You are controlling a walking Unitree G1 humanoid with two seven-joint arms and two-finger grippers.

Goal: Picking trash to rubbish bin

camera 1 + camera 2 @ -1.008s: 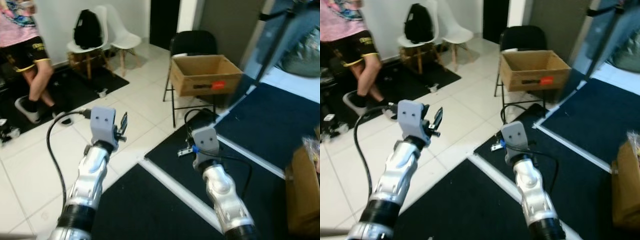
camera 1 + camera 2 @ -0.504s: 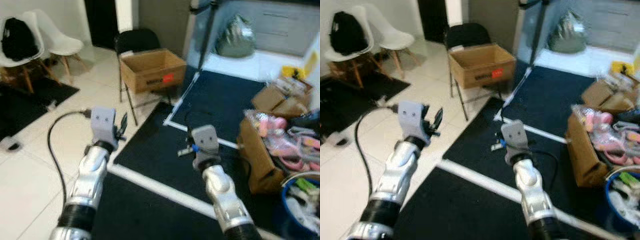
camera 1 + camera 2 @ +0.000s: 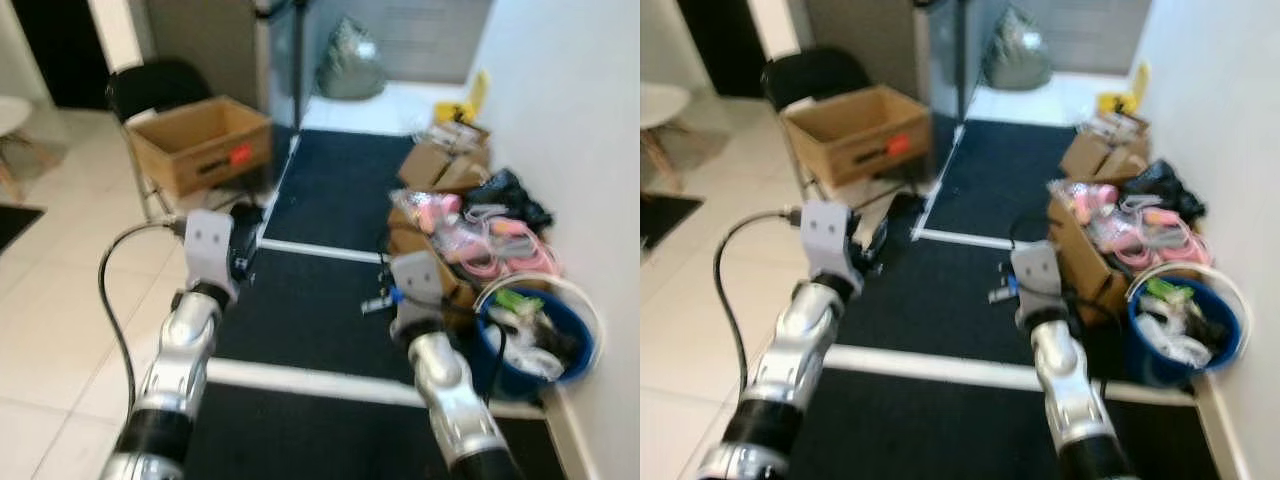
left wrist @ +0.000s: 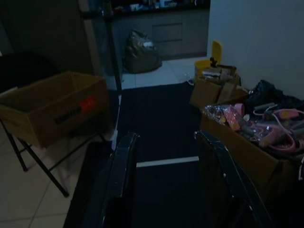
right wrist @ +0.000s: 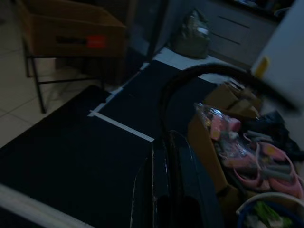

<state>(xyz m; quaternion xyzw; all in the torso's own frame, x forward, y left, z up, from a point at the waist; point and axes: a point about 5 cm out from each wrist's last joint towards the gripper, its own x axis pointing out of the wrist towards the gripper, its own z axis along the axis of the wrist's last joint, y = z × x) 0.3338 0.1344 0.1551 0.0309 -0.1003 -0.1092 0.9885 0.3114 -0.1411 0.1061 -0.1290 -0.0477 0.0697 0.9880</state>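
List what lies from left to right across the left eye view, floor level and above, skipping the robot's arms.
White chair edge → black chair → open cardboard box → grey-green bag → box of pink items → blue bin → white wall.

A round blue plastic rubbish bin (image 3: 572, 362) stood on the floor by the white wall. It was full of trash (image 3: 535, 325).
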